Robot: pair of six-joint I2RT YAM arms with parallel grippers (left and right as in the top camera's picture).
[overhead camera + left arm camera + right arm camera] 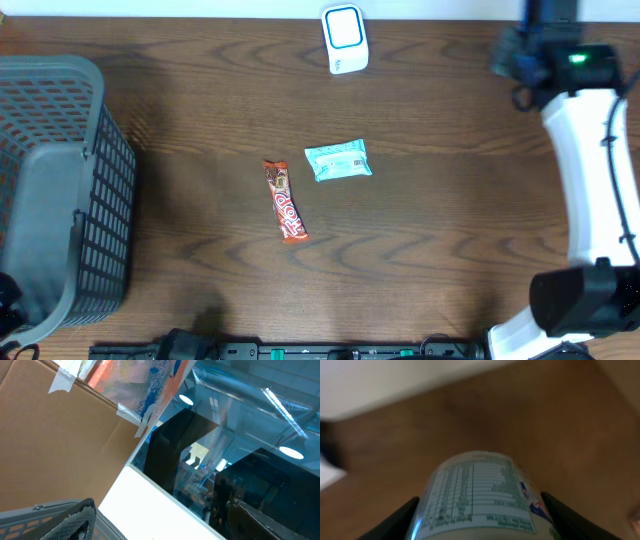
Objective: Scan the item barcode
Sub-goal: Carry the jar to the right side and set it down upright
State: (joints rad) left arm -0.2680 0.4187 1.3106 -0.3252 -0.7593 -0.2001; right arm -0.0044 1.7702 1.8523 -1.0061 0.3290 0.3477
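Observation:
My right gripper [481, 516] is shut on a white round container [475, 490] with a green-printed nutrition label; a dark finger presses each side of it. From above, that gripper [512, 52] is at the far right of the table's back edge, and the container does not show there. The white scanner [345, 38] with a blue-framed window stands at the back centre, well left of it. My left gripper [159, 512] is open, holds nothing, and points up at cardboard and a window.
A grey mesh basket [60, 190] fills the left side of the table. An orange-red candy bar [284, 202] and a teal packet [338, 160] lie mid-table. The white right arm [595, 180] runs down the right edge.

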